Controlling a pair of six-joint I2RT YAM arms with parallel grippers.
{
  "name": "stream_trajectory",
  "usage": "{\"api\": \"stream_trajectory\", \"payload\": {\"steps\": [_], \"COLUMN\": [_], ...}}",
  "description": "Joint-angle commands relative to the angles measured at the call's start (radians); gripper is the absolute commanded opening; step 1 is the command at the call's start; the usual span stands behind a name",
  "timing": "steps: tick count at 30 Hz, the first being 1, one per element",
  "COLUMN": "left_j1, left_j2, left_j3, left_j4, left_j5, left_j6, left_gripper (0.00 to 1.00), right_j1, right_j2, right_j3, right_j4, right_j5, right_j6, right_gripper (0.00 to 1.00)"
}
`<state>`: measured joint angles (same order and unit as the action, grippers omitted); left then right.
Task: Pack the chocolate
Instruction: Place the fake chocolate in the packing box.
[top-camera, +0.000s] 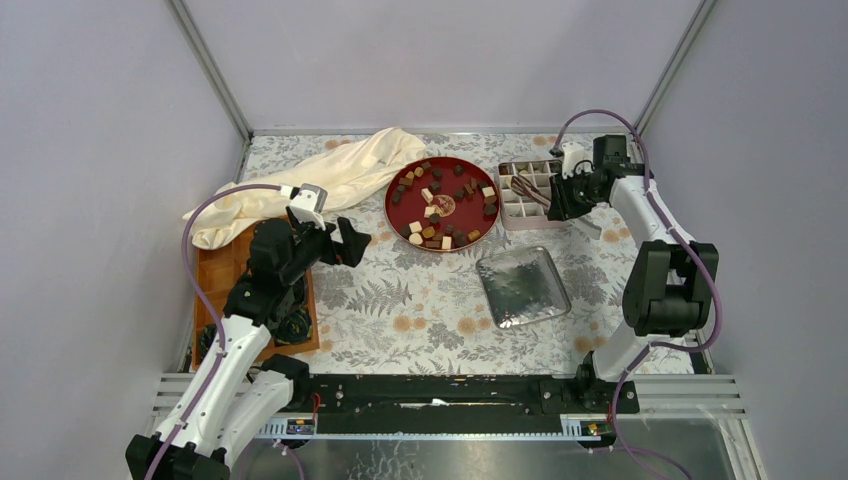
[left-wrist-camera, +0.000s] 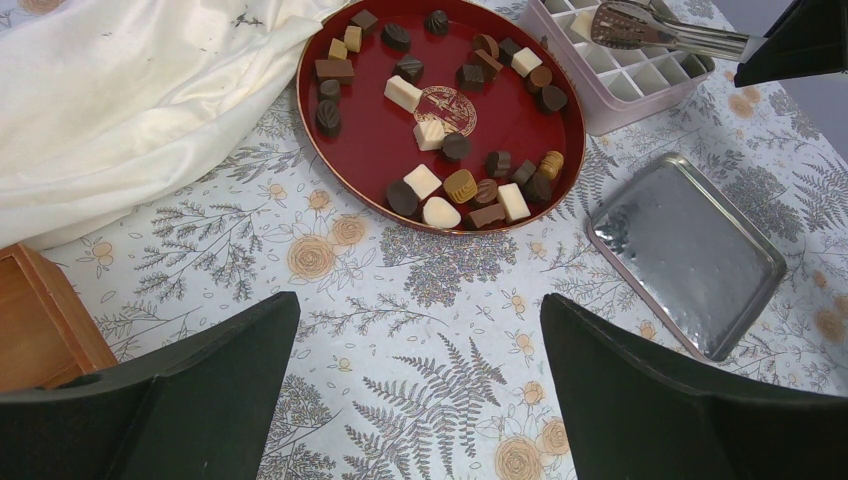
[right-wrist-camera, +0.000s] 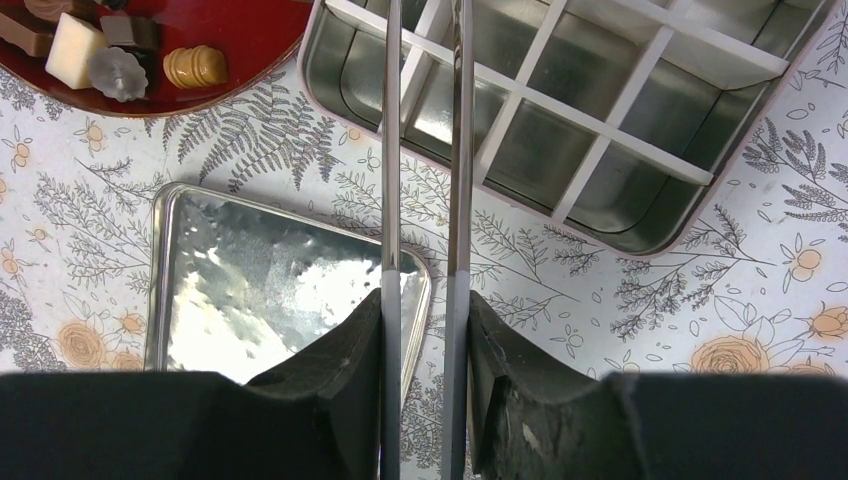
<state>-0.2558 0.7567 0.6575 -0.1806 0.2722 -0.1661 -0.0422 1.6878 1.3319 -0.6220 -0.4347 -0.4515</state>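
Several small chocolates (top-camera: 441, 205), dark brown, tan and cream-white, lie on a round red plate (top-camera: 392, 205); they also show in the left wrist view (left-wrist-camera: 440, 185). A divided tin box (top-camera: 527, 190) stands to the plate's right. My right gripper (top-camera: 565, 195) is shut on metal tongs (right-wrist-camera: 460, 150), whose arms reach over the box (right-wrist-camera: 620, 110); their tips are out of the right wrist view. The cells seen there hold nothing. My left gripper (top-camera: 345, 243) is open and empty above the tablecloth, left of the plate.
A silver tin lid (top-camera: 522, 286) lies in front of the box. A cream cloth (top-camera: 320, 180) is heaped at the back left, touching the plate. A wooden tray (top-camera: 215, 290) with dark coiled items lies at the left edge.
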Motion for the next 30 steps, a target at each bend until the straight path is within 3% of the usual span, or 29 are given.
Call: {"api": "stream_trajectory", "payload": {"steps": [1,11,20,30], "left_j1": [-0.007,-0.007,-0.007,-0.007], "left_j2": [-0.014,-0.010,-0.014,-0.013], "left_j3": [-0.007,-0.007,-0.007,-0.008], "left_j4": [0.032,0.033,0.032,0.032], "left_j5": [0.016,0.016,0.015,0.013], "left_j6": [-0.005,-0.006,-0.006,-0.006], "left_gripper": [0.99,0.99,0.99,0.99], "right_j1": [0.018,0.037,0.038,0.038], "right_j2": [0.002,0.018,0.004,-0.068], "right_j3": [0.042,0.045,0.038,0.023], "right_j4": [0.031,0.049,0.069,0.084], "right_j5": [0.006,0.030,0.041,-0.005], "right_j6": [0.017,0.029,0.042,0.044], "right_gripper": [0.10,0.24,0.45,0.45]}}
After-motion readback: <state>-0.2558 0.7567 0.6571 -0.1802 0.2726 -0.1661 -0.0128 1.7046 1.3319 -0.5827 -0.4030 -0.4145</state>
